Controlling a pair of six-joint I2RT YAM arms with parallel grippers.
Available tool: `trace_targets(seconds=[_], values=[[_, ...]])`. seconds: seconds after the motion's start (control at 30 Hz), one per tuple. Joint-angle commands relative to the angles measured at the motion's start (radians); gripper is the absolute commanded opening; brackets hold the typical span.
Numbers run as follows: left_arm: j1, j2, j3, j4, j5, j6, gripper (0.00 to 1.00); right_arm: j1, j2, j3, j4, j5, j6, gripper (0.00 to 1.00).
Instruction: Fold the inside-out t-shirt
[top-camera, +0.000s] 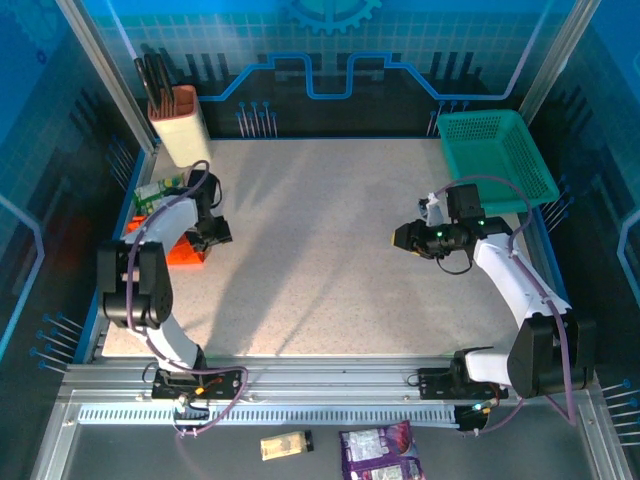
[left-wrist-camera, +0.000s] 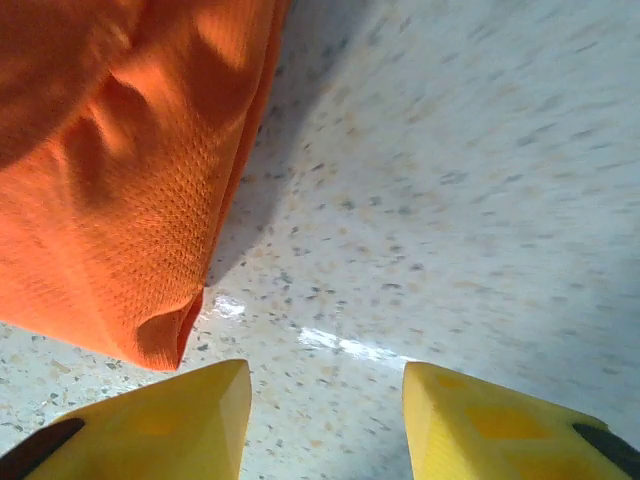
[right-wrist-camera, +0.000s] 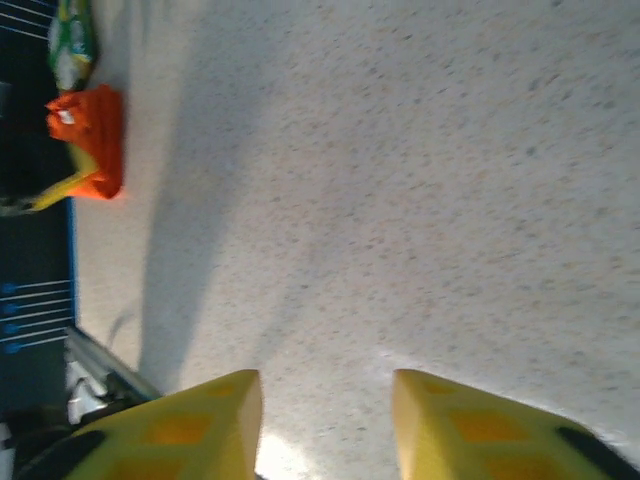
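While the inside-out t-shirt lies as a compact orange-red bundle at the 9 o'clock edge of the speckled bench, partly hidden under the left arm, both arms hang over the surface with nothing in hand. The left gripper hovers just beside the bundle, at its 3 o'clock side. Its two yellow fingers are parted, with only bare bench between them. From the left wrist, the shirt shows stacked layers of fabric ending in a rolled corner close to one fingertip. The right gripper sits well apart at about 3 o'clock, also parted and empty, over bare bench. A teal basket stands at 1 o'clock, and a green packet lies close to the shirt at 10 o'clock. The folding looks close to finished. The main risk is the left fingertip catching that rolled corner as the arm moves, dragging the soft layers open. A sideways nudge could also push the bundle off the bench edge.
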Motion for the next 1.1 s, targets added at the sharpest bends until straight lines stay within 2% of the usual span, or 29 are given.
trace_targets(seconds=[0.0, 0.03, 0.07, 0.1, 0.2, 0.43, 0.57, 0.7, 0.77, 0.8, 0.97, 1.07], values=[[-0.005, -0.080, -0.043, 0.118, 0.050, 0.009, 0.80, 0.008, 0.001, 0.019, 0.014, 0.178, -0.034, 0.59], [-0.004, -0.091, -0.051, 0.144, 0.052, 0.013, 0.91, 0.007, 0.001, 0.018, 0.022, 0.217, -0.036, 0.69], [-0.005, -0.100, -0.059, 0.170, 0.052, 0.014, 0.99, 0.003, 0.003, 0.015, 0.032, 0.263, -0.039, 0.94], [-0.004, -0.107, -0.065, 0.194, 0.045, 0.014, 0.99, 0.000, 0.002, 0.009, 0.048, 0.304, -0.042, 1.00], [-0.005, -0.111, -0.086, 0.259, 0.006, 0.020, 0.99, -0.005, -0.004, -0.007, 0.101, 0.411, -0.058, 1.00], [-0.005, -0.139, -0.221, 0.515, -0.237, 0.083, 0.99, -0.024, -0.019, -0.171, 0.366, 0.705, -0.142, 1.00], [-0.005, -0.185, -0.329, 0.692, -0.328, 0.125, 0.99, -0.048, -0.018, -0.307, 0.604, 0.742, -0.223, 1.00], [-0.004, -0.202, -0.428, 0.882, -0.278, 0.189, 0.99, -0.053, 0.008, -0.423, 0.849, 0.776, -0.321, 1.00], [-0.004, -0.197, -0.477, 0.995, -0.208, 0.252, 0.99, -0.058, 0.031, -0.462, 0.972, 0.784, -0.354, 1.00], [-0.004, -0.192, -0.506, 1.056, -0.190, 0.268, 0.99, -0.062, 0.036, -0.461, 0.976, 0.788, -0.353, 1.00], [0.010, -0.161, -0.566, 1.169, -0.121, 0.287, 0.99, -0.066, 0.062, -0.502, 1.166, 0.744, -0.366, 1.00], [0.010, -0.202, -0.617, 1.215, -0.066, 0.299, 0.99, -0.067, 0.085, -0.515, 1.250, 0.735, -0.369, 1.00]])
